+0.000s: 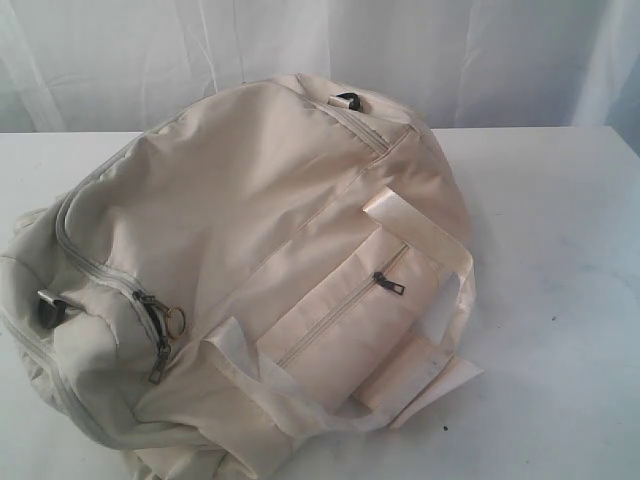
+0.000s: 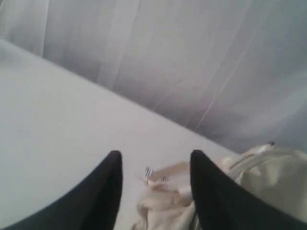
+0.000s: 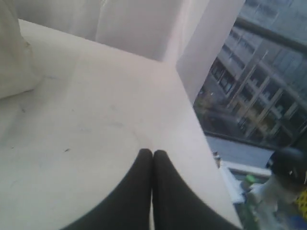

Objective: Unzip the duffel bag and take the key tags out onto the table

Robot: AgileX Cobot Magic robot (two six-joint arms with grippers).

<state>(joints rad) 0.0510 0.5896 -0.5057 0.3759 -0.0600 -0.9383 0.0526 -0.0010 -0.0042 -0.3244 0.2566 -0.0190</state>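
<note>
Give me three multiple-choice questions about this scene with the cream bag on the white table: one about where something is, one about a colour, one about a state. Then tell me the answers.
1. Where does the cream soft fabric duffel bag lie?
A. on the wide white table
B. on the floor
C. hanging from a hook

2. What colour is the metal pull on the bag's front pocket zip?
A. red
B. dark
C. yellow

3. How does the right gripper stand?
A. wide open
B. shut on a strap
C. shut, holding nothing

Answers:
1 A: the exterior view shows the bag resting on the tabletop.
2 B: the pull stands out dark against the pale fabric.
3 C: in the right wrist view it is closed tip to tip, with only bare table beyond.
</note>
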